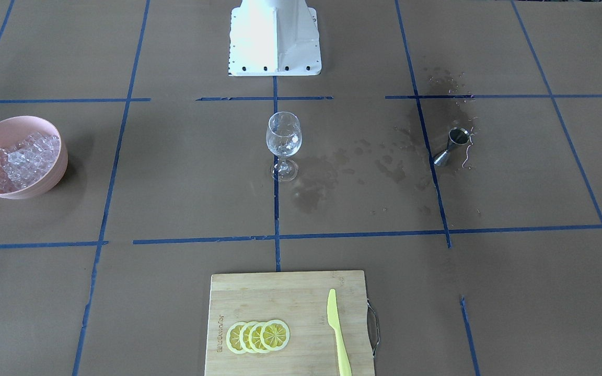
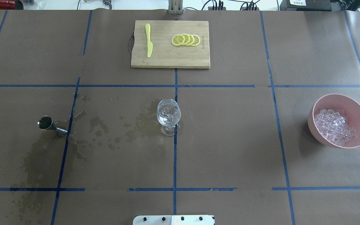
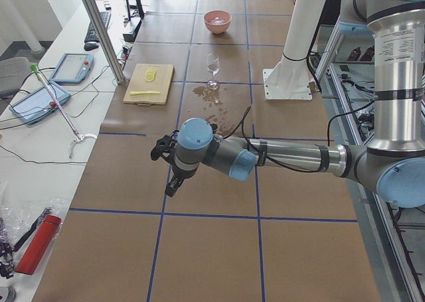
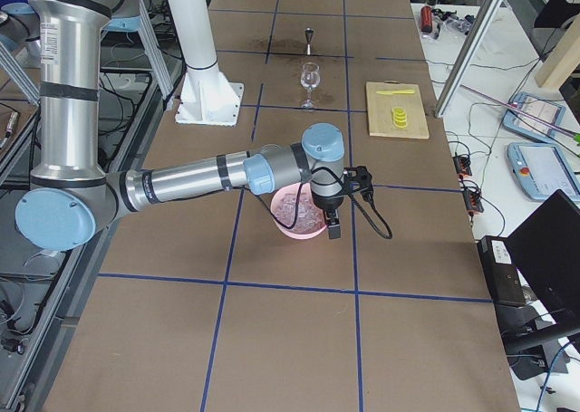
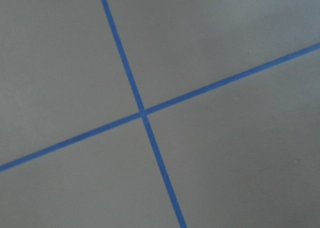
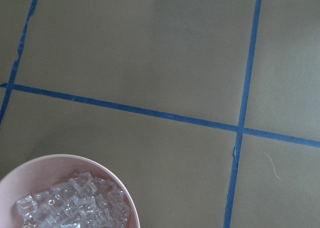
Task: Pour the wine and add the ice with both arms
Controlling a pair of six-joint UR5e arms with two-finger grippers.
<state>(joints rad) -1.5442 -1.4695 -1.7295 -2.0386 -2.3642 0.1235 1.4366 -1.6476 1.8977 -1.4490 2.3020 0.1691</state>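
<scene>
Seemingly near done: ice [image 2: 334,126] heaps the pink bowl [image 2: 356,104], and the wine glass [image 2: 168,116] on the counter [image 2: 230,150] looks to hold some; wine too clear to see. The left end effector [image 3: 170,184] and right end effector [image 4: 333,228] hover aside; spread or pressed, I cannot tell.

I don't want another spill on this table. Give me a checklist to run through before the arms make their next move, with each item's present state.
1. Wine glass upright: ok.
2. Jigger upright: ok.
3. Wine in the jigger: cannot tell.
4. Ice ready in the pink bowl: ok.
5. Paper dry around jigger and glass: not ok, dark wet stains there.
6. Left claw and right claw open: cannot tell, seen in side views only.
</scene>
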